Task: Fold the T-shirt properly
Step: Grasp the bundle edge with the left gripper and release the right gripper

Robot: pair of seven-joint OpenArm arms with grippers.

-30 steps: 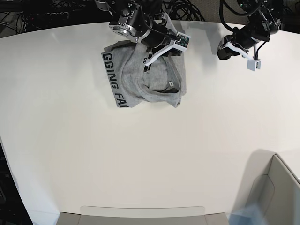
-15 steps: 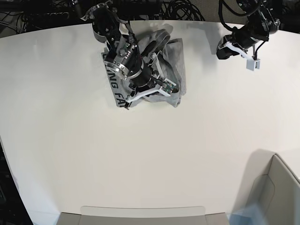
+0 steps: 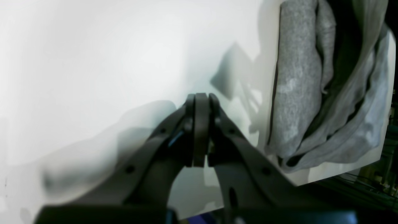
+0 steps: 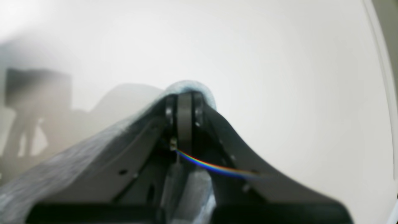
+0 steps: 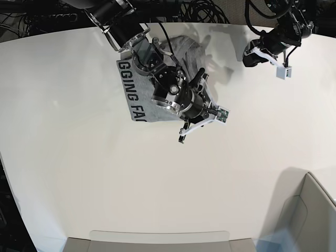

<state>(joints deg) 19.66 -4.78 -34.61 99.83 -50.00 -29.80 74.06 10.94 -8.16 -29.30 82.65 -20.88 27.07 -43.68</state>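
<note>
The heather-grey T-shirt (image 5: 137,94) lies bunched at the back of the white table (image 5: 105,173), with black lettering along its left edge. My right arm reaches over it. The right gripper (image 5: 182,137) sits past the shirt's front edge; in the right wrist view it (image 4: 185,96) is shut, with grey fabric (image 4: 71,161) wrapped over its tip and left side. My left gripper (image 5: 248,59) hangs shut and empty at the back right, apart from the shirt. In the left wrist view it (image 3: 201,102) is shut above bare table, with folds of the T-shirt (image 3: 298,93) beyond it.
A grey bin (image 5: 310,210) stands at the front right corner and a grey tray edge (image 5: 157,239) runs along the front. Dark cables (image 5: 205,10) lie behind the table's back edge.
My right arm has swung from the back edge across the shirt toward the front right, its gripper now past the shirt's front edge. The shirt's right part has shifted. The left arm has not moved.
</note>
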